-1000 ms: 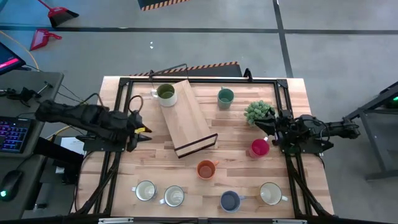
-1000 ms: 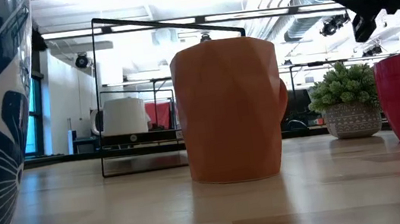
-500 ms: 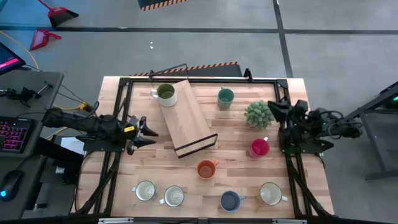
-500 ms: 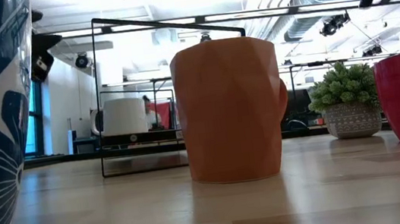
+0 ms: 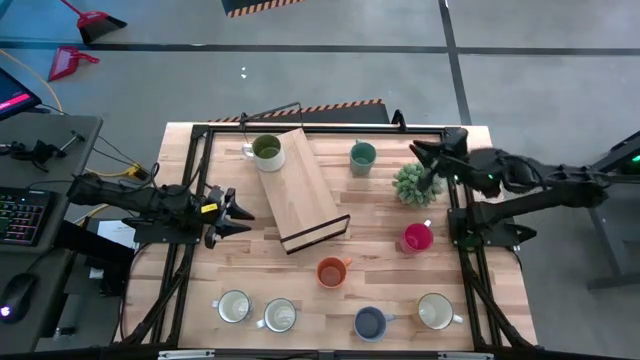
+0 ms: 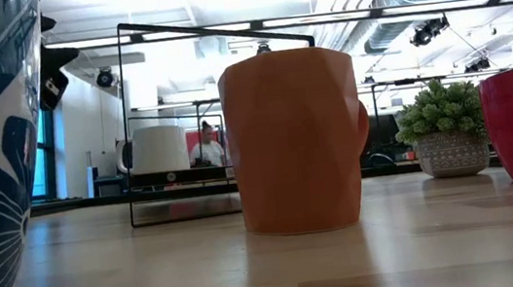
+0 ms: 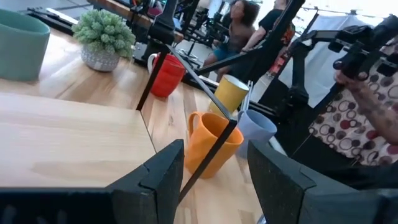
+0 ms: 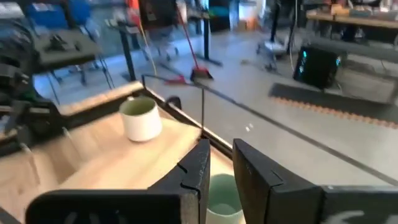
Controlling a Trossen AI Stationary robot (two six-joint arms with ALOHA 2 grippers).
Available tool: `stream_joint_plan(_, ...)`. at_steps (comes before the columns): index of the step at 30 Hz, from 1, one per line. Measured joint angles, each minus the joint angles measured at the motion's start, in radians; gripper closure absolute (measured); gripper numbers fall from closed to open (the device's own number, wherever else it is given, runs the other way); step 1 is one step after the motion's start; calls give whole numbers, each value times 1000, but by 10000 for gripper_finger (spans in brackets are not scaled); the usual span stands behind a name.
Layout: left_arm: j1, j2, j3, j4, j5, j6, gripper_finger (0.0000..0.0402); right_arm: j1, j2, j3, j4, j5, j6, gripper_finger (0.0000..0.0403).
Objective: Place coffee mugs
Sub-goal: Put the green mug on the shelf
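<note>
Right hand point(image 5: 420, 152), narrowly parted and empty, hovers high above potted plant.

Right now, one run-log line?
left gripper: open, empty, beside wooden board | right gripper: empty, high above potted plant | no mug held

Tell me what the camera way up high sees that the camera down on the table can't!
Only the high view shows the whole left gripper, open near the wooden board, the whole right gripper above the plant, and the row of mugs along the table's near edge, including the blue mug. Only the low view shows the room's ceiling lights. Both show the orange mug, the red mug and the plant.
</note>
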Motion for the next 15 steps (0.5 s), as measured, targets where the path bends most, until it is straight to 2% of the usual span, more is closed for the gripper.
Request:
stream_joint_plan(7, 0, 0, 0, -30, 0, 42, 236, -246, 235, 264, -328, -178, 94, 345)
stream_joint_plan(9, 0, 0, 0, -45, -1, 35, 236, -323, 287, 289, -376, -256, 93, 345)
stream_joint_plan(15, 0, 0, 0, -56, -3, 23, 236, -491, 420, 295, -373, -524, 23, 345)
